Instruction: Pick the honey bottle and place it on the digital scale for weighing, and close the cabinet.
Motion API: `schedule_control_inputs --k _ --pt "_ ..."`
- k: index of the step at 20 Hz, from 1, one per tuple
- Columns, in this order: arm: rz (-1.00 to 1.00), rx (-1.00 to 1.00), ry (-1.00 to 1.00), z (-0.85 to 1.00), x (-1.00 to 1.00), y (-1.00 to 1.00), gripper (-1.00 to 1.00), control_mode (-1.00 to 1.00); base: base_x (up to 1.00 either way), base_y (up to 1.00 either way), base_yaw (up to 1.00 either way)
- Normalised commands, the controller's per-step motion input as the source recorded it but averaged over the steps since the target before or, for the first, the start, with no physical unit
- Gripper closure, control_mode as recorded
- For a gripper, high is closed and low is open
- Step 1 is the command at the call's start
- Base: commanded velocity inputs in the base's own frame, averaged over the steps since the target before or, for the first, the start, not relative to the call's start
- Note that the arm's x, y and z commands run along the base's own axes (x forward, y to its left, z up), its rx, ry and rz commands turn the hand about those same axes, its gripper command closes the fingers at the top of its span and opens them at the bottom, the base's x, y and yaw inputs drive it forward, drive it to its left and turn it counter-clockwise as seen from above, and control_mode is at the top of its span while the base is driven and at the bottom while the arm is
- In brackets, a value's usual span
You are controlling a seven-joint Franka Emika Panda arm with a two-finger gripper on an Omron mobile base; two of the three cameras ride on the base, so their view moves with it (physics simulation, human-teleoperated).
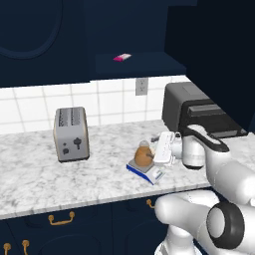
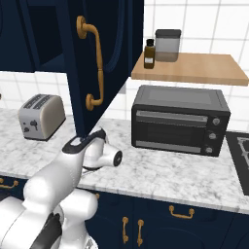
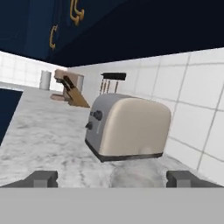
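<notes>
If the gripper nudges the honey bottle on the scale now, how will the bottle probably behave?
The honey bottle stands upright on the small digital scale, so a sideways push would probably tip it off the platform. Its rounded beehive body suggests it may then roll. It looks rigid, unlikely to deform.

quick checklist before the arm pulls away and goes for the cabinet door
1. Honey bottle on the digital scale: ok, it rests on the platform.
2. Bottle upright: ok, as far as the left base view shows.
3. Gripper released: ok, fingertips stand wide apart in the hand view; only the countertop shows low between them.
4. Fingers off the bottle: cannot tell, the hand is right beside it.
5. Cabinet door shut: not ok, it is swung open over the counter.
6. Brass handle free to reach: ok, nothing covers it.
</notes>
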Motion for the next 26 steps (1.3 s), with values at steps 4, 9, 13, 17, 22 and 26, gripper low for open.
schedule_control_inputs --k 4,9,13,17,22,26 --pt "0.00 0.00 -0.28 0.17 -0.52 -0.01 -1.00 -1.00 0.00 0.00 0.00" --pt "0.00 0.00 -0.23 0.01 -0.71 0.09 -1.00 -1.00 0.00 0.00 0.00" --pt "0.00 0.04 -0.19 0.00 -1.00 0.38 -1.00 -1.00 0.00 0.00 0.00" --pt "0.00 0.00 -0.32 0.09 -1.00 0.42 -1.00 -1.00 0.00 0.00 0.00" --pt "-0.01 -0.02 -0.24 0.44 -0.95 0.16 -1.00 -1.00 0.00 0.00 0.00" --pt "-0.02 -0.01 -0.18 0.68 -0.79 0.00 -1.00 -1.00 0.00 0.00 0.00"
